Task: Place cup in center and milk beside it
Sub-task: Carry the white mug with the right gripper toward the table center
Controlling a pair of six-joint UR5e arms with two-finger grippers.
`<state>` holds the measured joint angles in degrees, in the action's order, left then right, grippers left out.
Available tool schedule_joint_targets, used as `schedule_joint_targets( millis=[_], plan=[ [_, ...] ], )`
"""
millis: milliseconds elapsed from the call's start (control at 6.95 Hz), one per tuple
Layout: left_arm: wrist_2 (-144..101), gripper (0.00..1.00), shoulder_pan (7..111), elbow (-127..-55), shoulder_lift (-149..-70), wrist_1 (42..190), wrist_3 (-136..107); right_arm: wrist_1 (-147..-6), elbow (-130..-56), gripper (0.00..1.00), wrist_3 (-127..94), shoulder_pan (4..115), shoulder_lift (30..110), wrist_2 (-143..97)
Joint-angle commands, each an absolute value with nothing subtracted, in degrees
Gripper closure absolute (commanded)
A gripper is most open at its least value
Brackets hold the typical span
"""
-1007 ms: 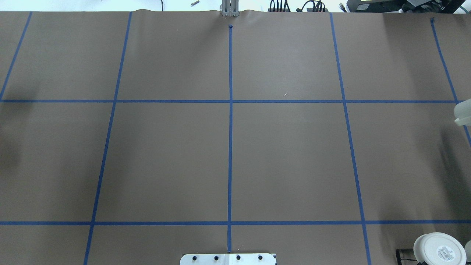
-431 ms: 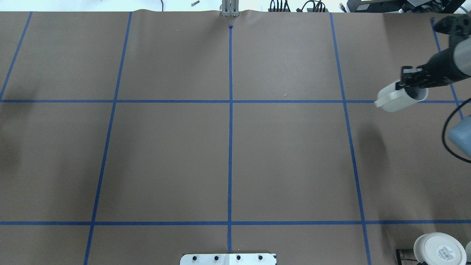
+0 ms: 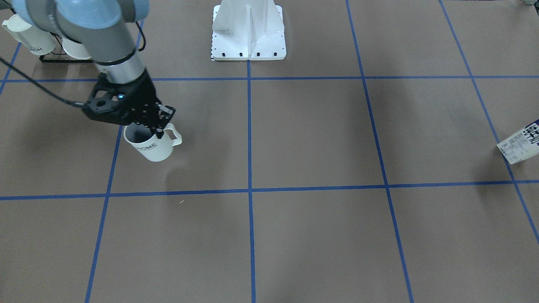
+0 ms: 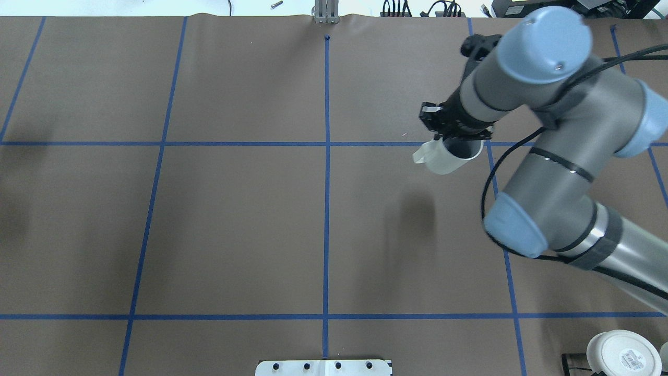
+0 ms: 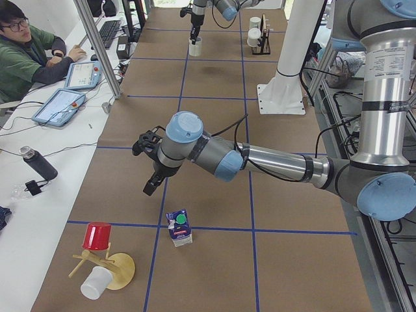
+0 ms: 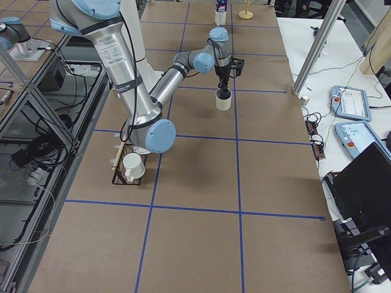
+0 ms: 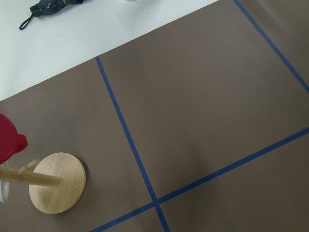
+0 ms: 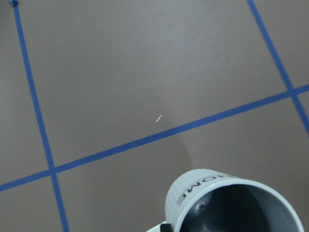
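Brown paper crossed by blue tape [image 3: 248,189] covers the table [image 3: 320,252]. From the front its middle lies open. Toward the left of this view hangs the right hand [image 3: 161,128], clamped on the cup [image 3: 151,151] with one finger inside the rim. The cup's shadow lies apart from it, so it is off the table. The milk [image 3: 520,145] stands by the right edge.

Overhead, the right arm bends in from the right edge. Its hand [image 4: 449,137] points down and the cup [image 4: 443,162] is tilted, right of the centre line.

Left side view: the left hand [image 5: 149,188] hovers near the upright milk [image 5: 180,227]; I cannot tell whether its fingers are apart or together. A wooden stand [image 5: 110,272] sits by the left corner.

Right side view: the cup [image 6: 223,102] hangs under the hand [image 6: 223,87].

Left wrist: paper, tape, the stand's base.

Right wrist: the cup [image 8: 207,191] over bare paper.
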<state>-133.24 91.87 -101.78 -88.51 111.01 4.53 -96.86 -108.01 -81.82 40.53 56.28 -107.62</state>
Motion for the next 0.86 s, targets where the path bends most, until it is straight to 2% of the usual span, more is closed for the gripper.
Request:
schedule_joint_targets(
  millis=[0,144,431,575,719],
  plan=[
    [-133.2,0.01,91.8,-101.8,-88.5,111.0,4.5,-102.3,-96.8,1.00,-104.0,32.2,43.3,-99.8],
    [-133.2,0.01,91.8,-101.8,-88.5,111.0,4.5,-103.8,-93.9,1.00,-115.8,31.8,41.6,-99.7],
    [-133.2,0.01,91.8,-101.8,-88.5,111.1,4.5,-106.8,-93.7,1.00,-136.5,31.7,40.7,-99.8],
    [-133.2,0.01,91.8,-101.8,-88.5,111.4,4.5,-110.8,-93.4,1.00,-140.1,29.1,38.2,-99.7],
    [-133.2,0.01,91.8,-101.8,-88.5,111.4,4.5,-111.3,-87.0,1.00,-144.2,27.2,31.8,-99.6]
  ],
)
